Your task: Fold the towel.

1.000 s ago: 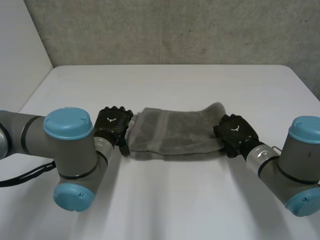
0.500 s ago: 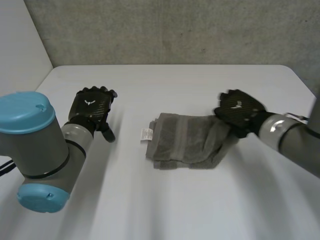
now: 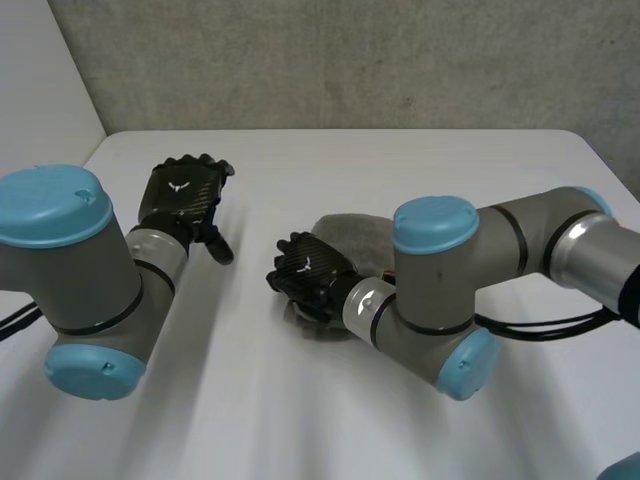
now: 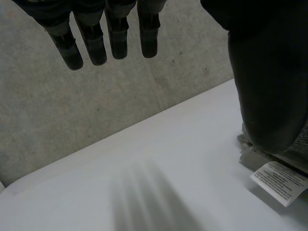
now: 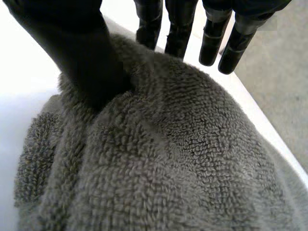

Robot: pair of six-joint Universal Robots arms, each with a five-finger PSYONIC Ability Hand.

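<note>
Near the desk's (image 3: 480, 170) middle, my right hand (image 3: 310, 270) pinches a fold of the towel (image 5: 192, 159) between thumb and straight fingers; I should lay it flush before releasing. Left hand (image 3: 182, 195) hangs open, well apart.

Grey towel (image 3: 352, 228) on white table (image 3: 420, 165)
</note>
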